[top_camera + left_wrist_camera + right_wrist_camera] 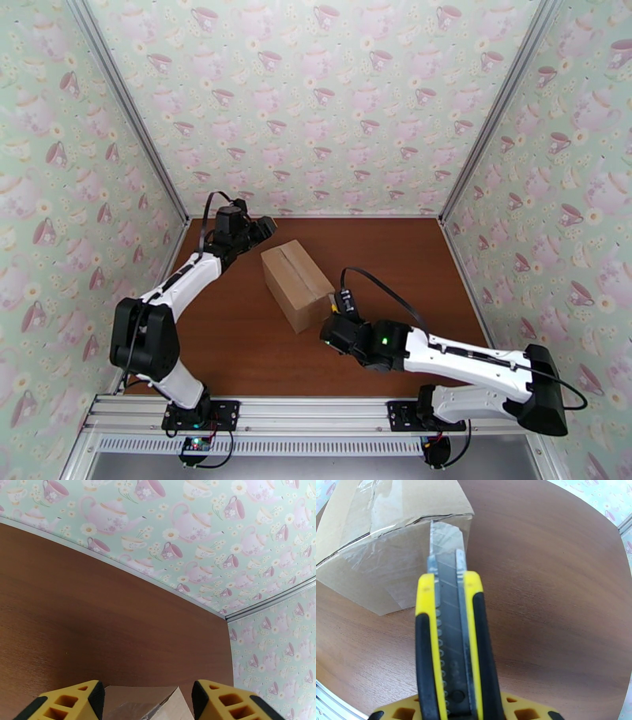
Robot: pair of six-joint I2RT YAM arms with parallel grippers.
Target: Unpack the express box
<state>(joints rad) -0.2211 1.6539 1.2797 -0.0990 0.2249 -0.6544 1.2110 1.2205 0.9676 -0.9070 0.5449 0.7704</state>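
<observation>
showing unlabelled express box (296,284), taped seam, utility knife (452,638)

A lab test cell: teapot-patterned walls (316,95), aluminium frame rail (316,422).

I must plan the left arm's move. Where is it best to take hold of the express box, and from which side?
Probably the far end of the express box, from above: it is closed, narrow there, and already lies near the left fingers.

Brown express box (296,282), taped shut, sits angled mid-table.
</observation>
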